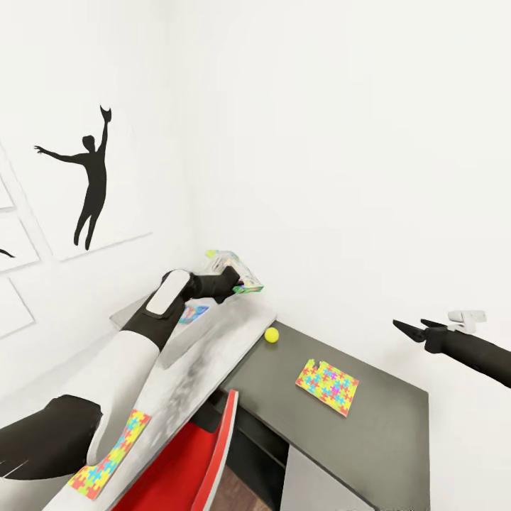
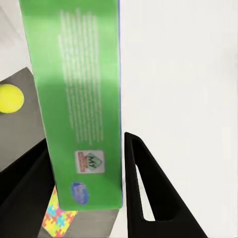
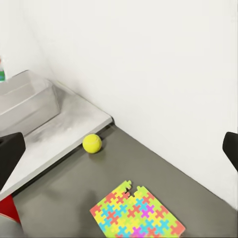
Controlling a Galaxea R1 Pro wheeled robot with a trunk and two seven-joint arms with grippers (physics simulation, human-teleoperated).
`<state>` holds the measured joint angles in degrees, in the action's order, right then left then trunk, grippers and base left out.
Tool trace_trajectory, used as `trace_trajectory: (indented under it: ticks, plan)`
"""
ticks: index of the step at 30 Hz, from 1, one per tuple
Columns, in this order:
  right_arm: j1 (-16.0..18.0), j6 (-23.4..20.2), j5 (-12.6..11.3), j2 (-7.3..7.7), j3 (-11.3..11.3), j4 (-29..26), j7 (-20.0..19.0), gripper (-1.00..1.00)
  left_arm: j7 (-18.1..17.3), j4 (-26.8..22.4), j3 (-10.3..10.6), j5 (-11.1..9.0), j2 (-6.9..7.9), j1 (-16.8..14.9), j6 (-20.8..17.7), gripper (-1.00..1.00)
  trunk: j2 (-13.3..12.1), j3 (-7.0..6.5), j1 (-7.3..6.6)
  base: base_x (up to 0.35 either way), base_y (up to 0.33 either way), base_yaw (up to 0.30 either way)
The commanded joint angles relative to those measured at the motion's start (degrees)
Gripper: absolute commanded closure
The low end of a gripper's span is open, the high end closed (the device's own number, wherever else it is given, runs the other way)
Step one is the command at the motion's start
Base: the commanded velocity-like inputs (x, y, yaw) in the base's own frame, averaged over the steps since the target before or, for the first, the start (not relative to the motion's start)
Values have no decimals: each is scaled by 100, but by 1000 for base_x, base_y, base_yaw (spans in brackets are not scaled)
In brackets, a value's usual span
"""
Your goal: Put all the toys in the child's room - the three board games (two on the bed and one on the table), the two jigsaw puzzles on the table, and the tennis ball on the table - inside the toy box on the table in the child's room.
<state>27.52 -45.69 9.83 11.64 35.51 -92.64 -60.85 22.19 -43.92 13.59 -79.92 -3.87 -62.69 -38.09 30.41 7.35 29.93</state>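
1. A jigsaw puzzle [image 1: 110, 454] lies on the light grey tabletop [image 1: 206, 362] at the near left, beside the left forearm.
2. A red chair [image 1: 206, 454] sits below the light tabletop's edge.
3. The left gripper [image 1: 238, 280] is clamped on a board game [image 1: 238, 273], held up above the toy box [image 1: 152, 312] near the wall; in the left wrist view the green box [image 2: 82, 114] sits between the two black fingers [image 2: 148, 193].
4. A tennis ball [image 1: 272, 335] rests on the dark table [image 1: 383, 426], touching the light tabletop's edge; seen also in the right wrist view [image 3: 92, 143].
5. A second jigsaw puzzle [image 1: 328, 387] lies flat on the table, near the ball.
6. The right gripper [image 1: 411, 328] hangs over the table's right side, fingers apart, holding nothing
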Motion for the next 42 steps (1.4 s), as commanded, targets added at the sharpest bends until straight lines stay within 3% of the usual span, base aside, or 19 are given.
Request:
trace_trajectory:
  ticks: [1,4,6,10,13,18,19,21,22,27,42]
  plan:
    - [7,-28,56,-2,8,-6,-59,-100,67,-238,9,-91,69,60,-34,100,12,12,2,0,0,-86]
    - [2,-27,55,-3,8,-7,-59,-100,79,-554,-87,-121,171,183,-93,100,12,12,2,0,0,-45]
    - [-2,-22,54,-3,8,-7,-59,-100,117,-820,-316,-194,251,327,-201,100,12,12,2,0,0,-18]
    - [-6,-21,54,-3,8,-4,-59,-100,282,-1254,-536,-232,364,525,-318,100,12,12,2,0,0,-8]
    - [-13,-20,54,-3,8,-5,-59,-100,536,-1874,-839,-263,559,748,-449,100,12,12,2,0,0,-3]
    - [-17,-18,54,-3,8,-7,-59,-100,782,-2361,-1249,-271,718,977,-659,100,12,12,2,0,0,-1]
    - [-18,-14,54,-3,8,-6,-59,-100,895,-2479,-1482,-272,849,1070,-739,100,12,12,2,0,0,0]
    - [-19,-12,54,-3,7,-7,-59,-100,933,-2518,-1574,-275,1010,1132,-767,100,12,12,2,0,0,0]
    - [-19,-15,56,-3,8,-3,-59,-100,962,-2573,-1642,-324,1208,1243,-787,100,12,12,2,0,0,0]
    - [-26,-12,58,-8,7,-2,-146,-100,983,-2733,-1656,-528,1407,1305,-790,100,12,12,2,56,0,0]
    - [-11,-19,55,-4,19,-7,-298,-100,988,-2811,-1670,-582,1447,1312,-795,100,12,-5,2,72,2,-156]
